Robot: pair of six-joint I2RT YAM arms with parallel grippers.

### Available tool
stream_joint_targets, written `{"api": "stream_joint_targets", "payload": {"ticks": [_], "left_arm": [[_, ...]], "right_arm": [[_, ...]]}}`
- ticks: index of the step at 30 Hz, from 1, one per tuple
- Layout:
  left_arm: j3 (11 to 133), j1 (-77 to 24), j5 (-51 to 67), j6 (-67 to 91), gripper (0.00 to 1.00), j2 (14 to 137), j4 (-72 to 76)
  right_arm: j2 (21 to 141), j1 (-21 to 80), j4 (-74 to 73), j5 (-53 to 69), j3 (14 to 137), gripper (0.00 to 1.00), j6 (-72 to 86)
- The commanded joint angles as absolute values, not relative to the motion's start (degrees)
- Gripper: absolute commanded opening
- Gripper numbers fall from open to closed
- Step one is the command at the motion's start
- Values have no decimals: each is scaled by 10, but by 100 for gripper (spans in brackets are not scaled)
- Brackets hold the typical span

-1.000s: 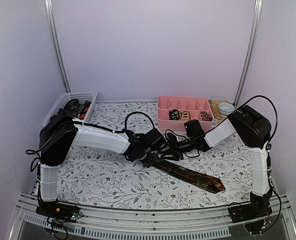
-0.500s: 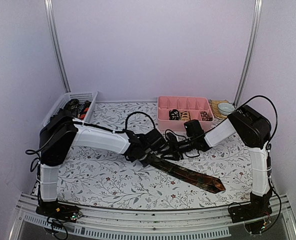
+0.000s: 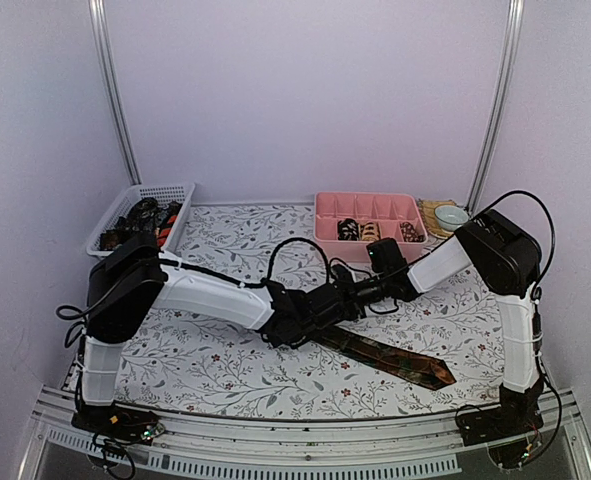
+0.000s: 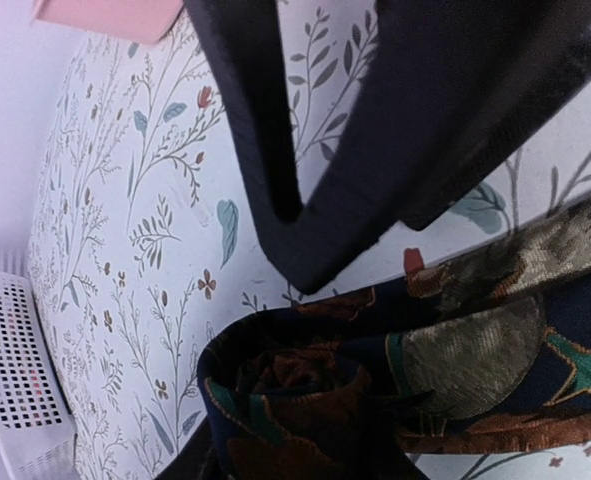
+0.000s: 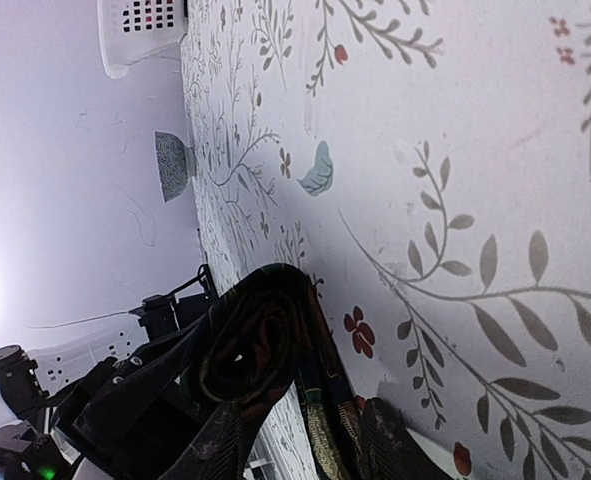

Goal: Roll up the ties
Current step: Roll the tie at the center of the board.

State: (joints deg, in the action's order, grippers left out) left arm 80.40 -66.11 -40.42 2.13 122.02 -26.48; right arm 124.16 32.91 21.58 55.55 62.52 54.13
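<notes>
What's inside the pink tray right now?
Three rolled ties sit side by side in the near row of the pink tray. No coils show in the far row. The tray's near wall hides the coils' lower parts.

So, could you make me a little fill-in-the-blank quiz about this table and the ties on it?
1. The long tie lying on the table has its pointed end toward the table's ___ side.
2. The coils that are already rolled sit in the ___ tray.
3. More ties lie in the white basket at the back ___ corner.

Missing words: right; pink; left.
</notes>
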Motion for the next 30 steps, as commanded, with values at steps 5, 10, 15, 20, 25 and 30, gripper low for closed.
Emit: {"api": "stream_joint_targets", "payload": {"ticks": [5,10,15,20,25,30], "left_arm": [[807,-663,-401,20,56,1224,-278],[810,-658,-399,22,63,1212,-272],[812,-648,-375,22,68,1194,-259],[812,-638,-329,27,71,1177,-251],[809,-626,-280,39,74,1165,-250],[802,-614,-241,51,76,1153,-241]], "right_arm": [[1233,324,210,545,635,40,533],[1232,324,209,543,635,40,534],[1232,325,208,542,635,40,533],[1232,325,209,543,636,40,533],[1229,324,206,543,636,40,531],[1220,326,197,539,636,40,524]]}}
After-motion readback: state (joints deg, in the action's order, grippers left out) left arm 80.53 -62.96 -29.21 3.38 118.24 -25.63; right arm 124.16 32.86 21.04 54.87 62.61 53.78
